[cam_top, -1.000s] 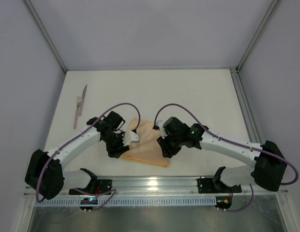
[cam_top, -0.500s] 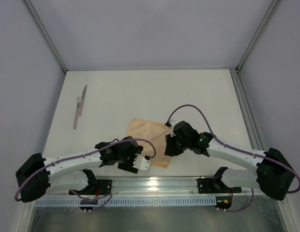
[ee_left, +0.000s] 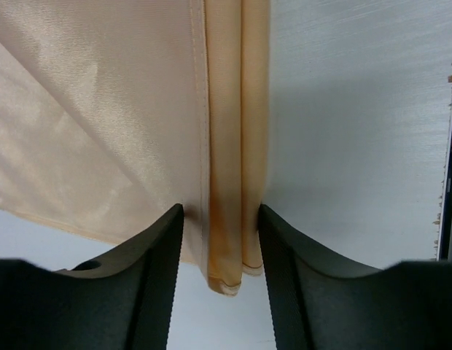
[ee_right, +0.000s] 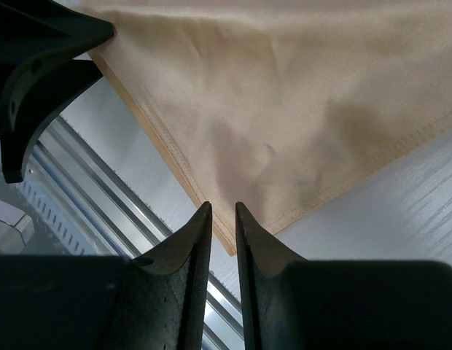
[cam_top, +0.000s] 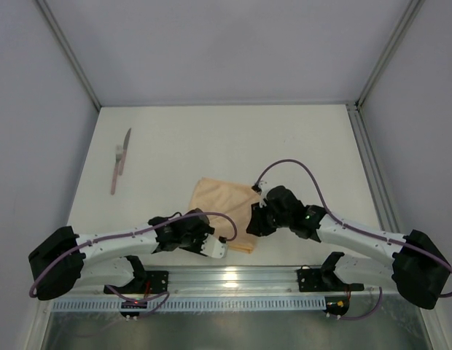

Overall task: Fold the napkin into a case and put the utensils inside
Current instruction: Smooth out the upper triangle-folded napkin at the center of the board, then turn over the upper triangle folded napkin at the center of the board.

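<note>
Peach-orange cloth, the napkin [cam_top: 220, 208], lies folded flat in the lower centre of the overhead view, close to the metal rail [cam_top: 233, 275] at the bottom edge of the white table [cam_top: 211, 138]. The utensils [cam_top: 120, 159] rest well apart from it in the upper left. The left gripper [cam_top: 214, 247] sits at the cloth's lower edge. In the left wrist view its fingers stand parted on either side of a narrow folded strip, straddling it without squeezing it. The right gripper [cam_top: 256, 221] is at the cloth's right side. In its own view the fingers are drawn almost together over a corner of the hem, with only a thin slit between them, and whether any cloth is nipped there cannot be told. The step in hand looks like making the next fold toward the case, so the task seems no more than partway done, with no pouch formed yet. To do it well, the left fingers should close squarely on all the layers of the strip rather than the top one alone. The right should secure the corner low, near the table. Both should lift only slightly and carry the fold over together, so the soft cloth neither bunches nor slides toward the rail.
</note>
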Action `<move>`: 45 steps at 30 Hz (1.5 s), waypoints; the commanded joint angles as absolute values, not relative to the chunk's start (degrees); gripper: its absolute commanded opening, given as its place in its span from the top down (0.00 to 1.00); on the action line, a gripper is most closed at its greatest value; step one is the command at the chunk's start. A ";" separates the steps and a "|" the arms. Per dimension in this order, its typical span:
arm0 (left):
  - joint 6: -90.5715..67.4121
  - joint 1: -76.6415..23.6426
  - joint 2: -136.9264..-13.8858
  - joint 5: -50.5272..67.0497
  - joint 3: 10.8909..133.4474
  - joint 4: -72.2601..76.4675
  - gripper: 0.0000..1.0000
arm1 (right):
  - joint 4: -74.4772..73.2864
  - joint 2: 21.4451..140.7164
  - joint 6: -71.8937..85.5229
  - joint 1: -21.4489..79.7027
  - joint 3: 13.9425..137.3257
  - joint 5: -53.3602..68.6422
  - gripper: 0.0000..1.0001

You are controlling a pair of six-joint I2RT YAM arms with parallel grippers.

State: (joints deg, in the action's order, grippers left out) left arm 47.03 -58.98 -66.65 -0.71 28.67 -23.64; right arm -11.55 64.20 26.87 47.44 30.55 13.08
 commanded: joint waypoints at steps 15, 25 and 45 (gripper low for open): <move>43.42 -60.12 -65.04 -1.32 31.55 -26.72 1.00 | 1.24 44.75 0.74 48.34 27.07 14.58 0.57; 38.24 -60.03 -63.02 -1.84 34.89 -28.56 1.00 | -17.05 46.67 -26.28 66.60 28.22 5.56 0.52; 35.16 -59.24 -61.08 -1.14 34.28 -29.71 1.00 | -3.17 65.47 -26.89 79.01 24.08 -13.53 0.37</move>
State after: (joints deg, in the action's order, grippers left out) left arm 36.21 -59.40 -62.35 -1.91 33.08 -29.93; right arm -9.26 63.77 -26.87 78.00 23.55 -9.87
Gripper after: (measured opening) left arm 0.008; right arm 0.625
